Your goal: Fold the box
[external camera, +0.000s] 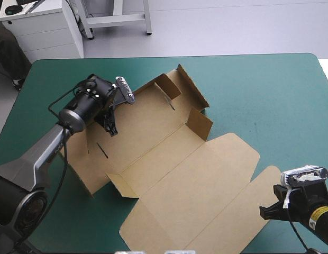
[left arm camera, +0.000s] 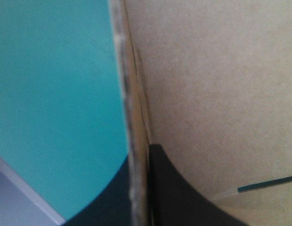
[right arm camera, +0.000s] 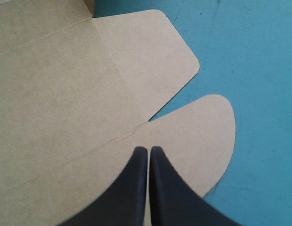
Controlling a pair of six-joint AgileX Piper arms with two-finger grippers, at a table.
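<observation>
Two arms work at the teal-green table (external camera: 270, 90), and the brown box (external camera: 174, 180) lies across the middle of it, a cut sheet only partly raised. At its far end a few short walls stand up, and the panel along its left side is tilted up too. The wide lid part on the near side lies flat, its rounded flaps spread toward the table's near right corner.

The left gripper (external camera: 110, 126) is down at that left panel. Seen from its own wrist, the board's edge runs straight in between the black fingers (left arm camera: 183, 202) — one against the inner face, the other a dark shape on the outer side — so it is pinched tight on the board.

The right gripper (right arm camera: 149, 149) hangs near the near right corner, over the outermost rounded flap (right arm camera: 202, 127), which lies flat beneath it. Its fingers are pressed together into one point, only a hairline seam between them, and they grip nothing
</observation>
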